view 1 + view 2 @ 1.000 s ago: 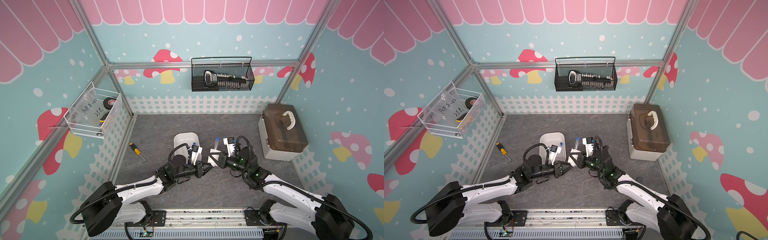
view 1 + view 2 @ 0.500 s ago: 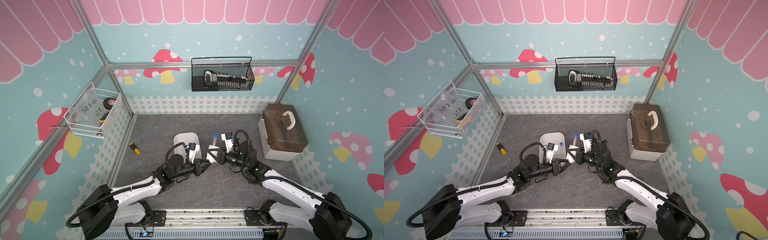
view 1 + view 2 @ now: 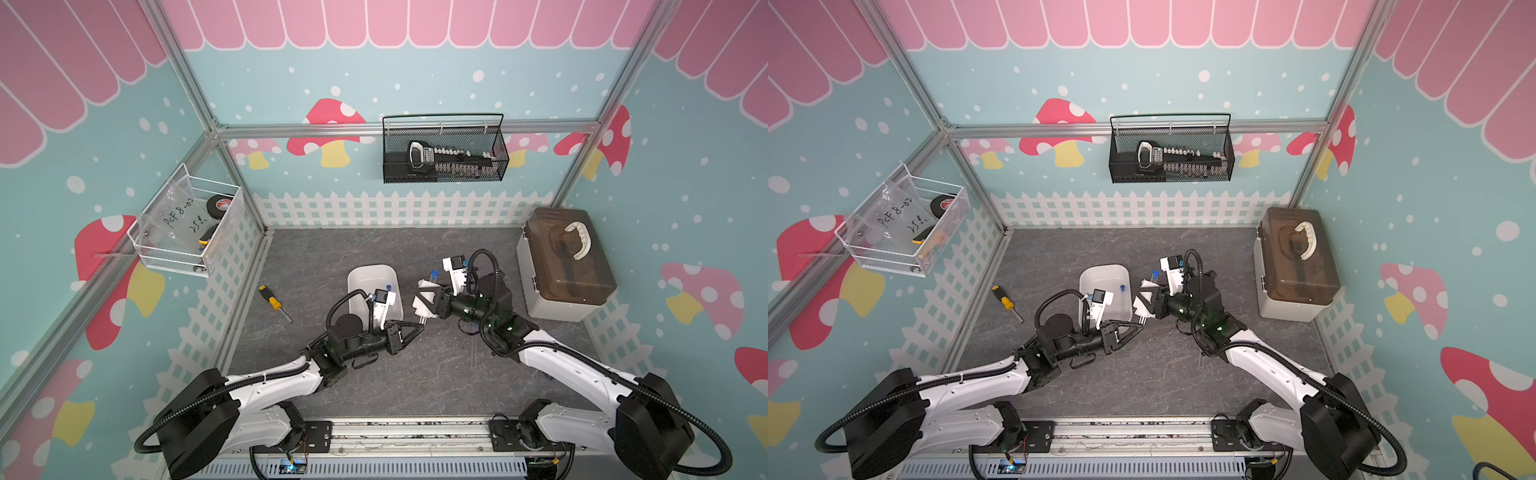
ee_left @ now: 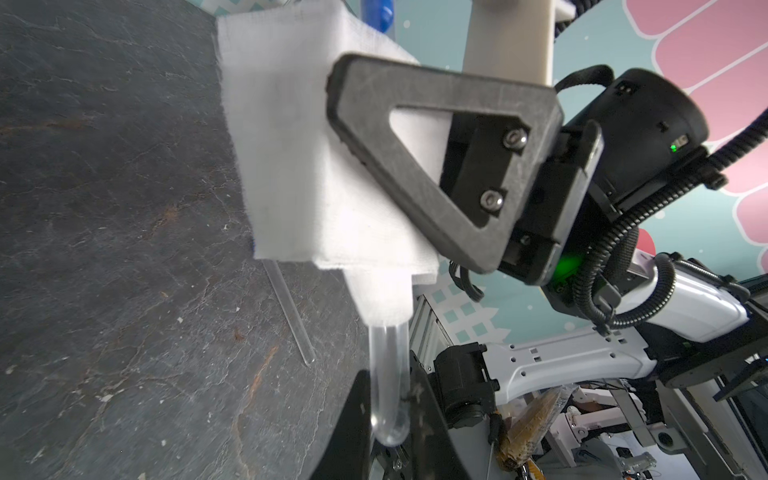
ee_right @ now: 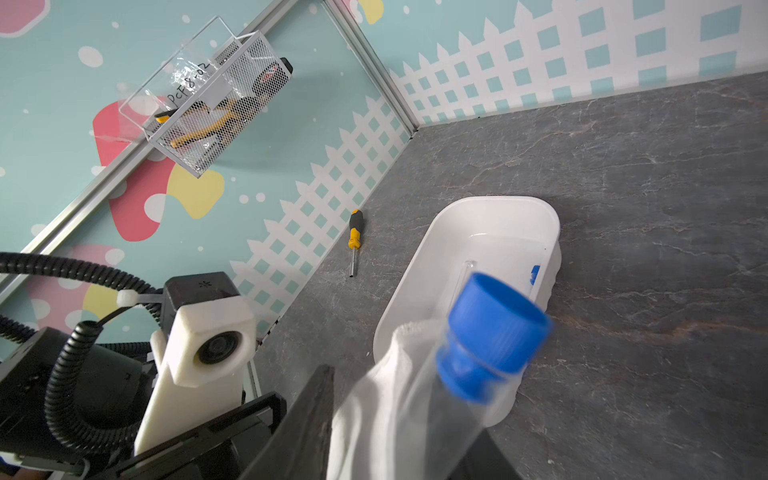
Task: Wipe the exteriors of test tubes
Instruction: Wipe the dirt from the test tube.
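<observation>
Now left hand [image 3: 419, 327] clamps the round end of a test tube [image 4: 388, 374]; right hand [image 3: 425, 298] straddles the white cloth [image 4: 291, 166] around it, grip impossible to tell

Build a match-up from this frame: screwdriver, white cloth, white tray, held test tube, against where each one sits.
Things:
1 screwdriver
2 white cloth
3 white tray
4 held test tube

States:
A round end pinched in the left tool
B lying alone on the table, left side
C wrapped round the tube, in the right tool
D has a blue-capped tube inside

Pairs: 1-B; 2-C; 3-D; 4-A
</observation>
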Tool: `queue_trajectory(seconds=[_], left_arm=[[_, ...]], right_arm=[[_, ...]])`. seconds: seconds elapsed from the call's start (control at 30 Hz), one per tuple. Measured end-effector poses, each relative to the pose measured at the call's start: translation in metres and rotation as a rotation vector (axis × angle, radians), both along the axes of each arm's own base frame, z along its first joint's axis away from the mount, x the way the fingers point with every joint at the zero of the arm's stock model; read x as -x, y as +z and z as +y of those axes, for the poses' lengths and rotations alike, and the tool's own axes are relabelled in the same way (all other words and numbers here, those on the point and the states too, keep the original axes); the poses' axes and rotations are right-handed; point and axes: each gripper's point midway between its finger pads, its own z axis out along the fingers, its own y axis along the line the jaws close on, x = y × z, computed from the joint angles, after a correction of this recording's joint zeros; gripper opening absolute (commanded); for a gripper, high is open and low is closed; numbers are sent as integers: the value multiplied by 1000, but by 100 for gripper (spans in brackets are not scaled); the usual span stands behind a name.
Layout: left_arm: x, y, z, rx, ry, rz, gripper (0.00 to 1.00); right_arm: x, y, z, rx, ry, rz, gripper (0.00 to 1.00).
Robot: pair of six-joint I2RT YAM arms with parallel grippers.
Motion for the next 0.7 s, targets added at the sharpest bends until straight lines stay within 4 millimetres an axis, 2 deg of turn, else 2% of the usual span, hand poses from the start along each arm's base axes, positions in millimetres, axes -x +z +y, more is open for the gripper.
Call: queue_trajectory(seconds=[0.27,0.47,0.7], left_arm=[[-1,-3,2,-6,13,13,15],[1,-2,15,-71,59,-27,15],[2,-5,25,-125,93,-54,16]], right_arm=[[0,-14,-6,35,-43,48,47],[6,-17,-12,59,-58,71,47],[8,-21,-4,55,-24,80,48]])
